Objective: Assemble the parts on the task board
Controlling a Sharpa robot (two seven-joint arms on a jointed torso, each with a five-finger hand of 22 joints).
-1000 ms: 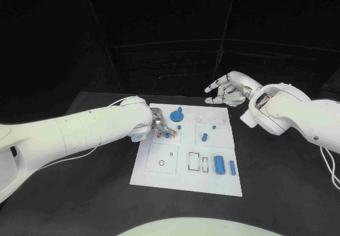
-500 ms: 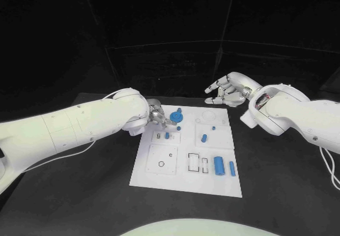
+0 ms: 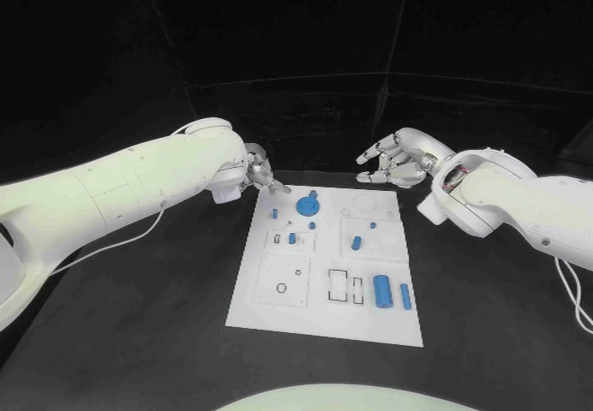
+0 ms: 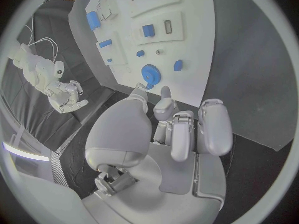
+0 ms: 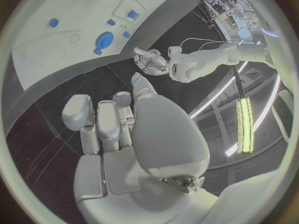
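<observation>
Black table (image 3: 148, 325) carries the white task board (image 3: 278, 312) between two empty hands: the left hand (image 3: 259, 169) hovers nearly closed off its far-left corner, the right hand (image 3: 398, 157) curled beyond its far edge. Blue parts lie scattered on it; the gear (image 3: 308, 205) looks light, rigid and slick, best pinched across its toothed rim.

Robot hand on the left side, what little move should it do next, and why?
Probably it should reach back down over the task board toward one of the loose blue parts, perhaps the blue cylinder. The left robot hand hangs off the board's far left corner holding nothing, the right robot hand waits beyond the far edge, and outlined slots look unfilled.
</observation>
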